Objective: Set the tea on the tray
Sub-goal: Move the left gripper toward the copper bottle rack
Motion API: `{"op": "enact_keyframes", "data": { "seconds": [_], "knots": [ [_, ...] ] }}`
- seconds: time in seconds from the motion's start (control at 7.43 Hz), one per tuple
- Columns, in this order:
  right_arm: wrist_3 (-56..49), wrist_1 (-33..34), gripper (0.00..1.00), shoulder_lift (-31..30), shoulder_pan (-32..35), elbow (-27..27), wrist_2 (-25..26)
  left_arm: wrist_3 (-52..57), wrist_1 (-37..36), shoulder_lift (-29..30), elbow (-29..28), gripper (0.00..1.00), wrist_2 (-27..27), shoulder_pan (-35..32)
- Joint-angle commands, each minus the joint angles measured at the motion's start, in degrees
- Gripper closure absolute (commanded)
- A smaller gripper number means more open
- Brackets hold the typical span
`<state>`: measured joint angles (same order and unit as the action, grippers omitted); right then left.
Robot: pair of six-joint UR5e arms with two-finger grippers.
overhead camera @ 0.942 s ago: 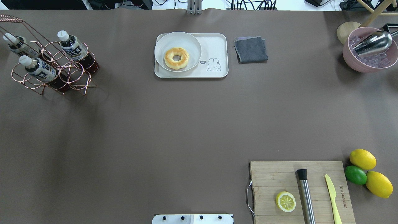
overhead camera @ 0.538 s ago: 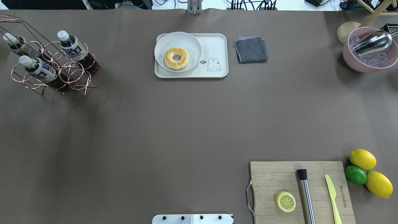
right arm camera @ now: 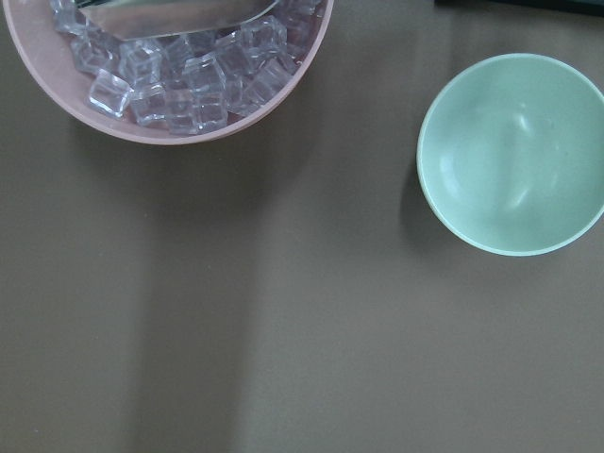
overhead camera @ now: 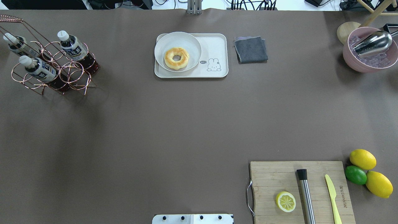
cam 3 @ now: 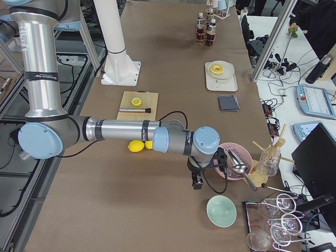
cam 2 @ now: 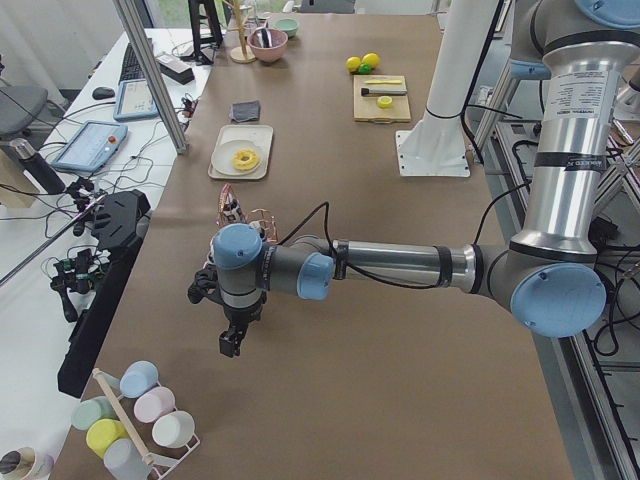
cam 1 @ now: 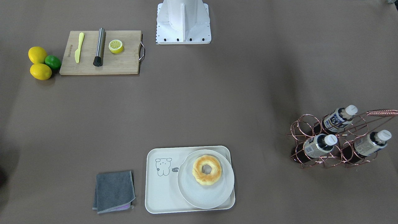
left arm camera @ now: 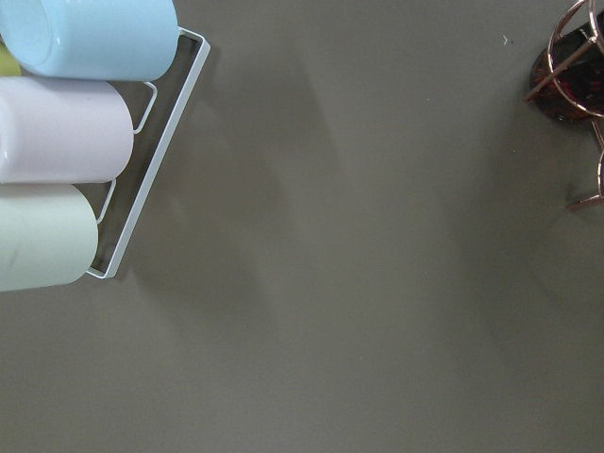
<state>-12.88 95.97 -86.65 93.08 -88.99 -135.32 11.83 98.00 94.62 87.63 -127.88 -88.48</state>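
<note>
The tea bottles (overhead camera: 72, 46), three alike, stand in the copper wire rack (cam 1: 381, 112) by the far edge of the table (overhead camera: 199, 124) on my robot's left side, white caps up. The tray (overhead camera: 216, 43) lies well apart from them at the middle of the far edge. In the overhead view a white plate (overhead camera: 191, 42) covers its left half, with a donut (overhead camera: 176, 58) on the plate and the printed cartoon showing at the right end. A folded grey cloth (overhead camera: 250, 49) sits just beside the tray on that side. My left gripper (cam 2: 231, 345) hangs over the table between the rack and a stand of pastel cups (left arm camera: 66, 132); I cannot tell how its jaws stand. My right gripper (cam 3: 197, 182) hangs near the pink ice bowl (overhead camera: 360, 67) and a green bowl (right arm camera: 510, 151), and there too I cannot tell.
</note>
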Motion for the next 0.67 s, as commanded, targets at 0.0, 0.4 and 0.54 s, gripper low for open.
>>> {"op": "enact_keyframes", "data": {
  "seconds": [0.0,0.4,0.54],
  "knots": [
    [0.66,1.06,0.00,0.52,0.00,-2.05,-0.47,-0.05,-0.01,-0.40,-0.09,0.02,-0.18,-0.20],
    [0.84,1.42,0.00,0.34,-0.26,-3.91,-0.64,0.04,0.08,-1.98,0.09,0.02,-0.27,-0.37],
    [0.84,2.98,0.00,1.47,-0.35,-4.09,-0.56,-0.05,0.08,-1.90,-0.09,0.02,-0.27,-0.37]
  ]
}}
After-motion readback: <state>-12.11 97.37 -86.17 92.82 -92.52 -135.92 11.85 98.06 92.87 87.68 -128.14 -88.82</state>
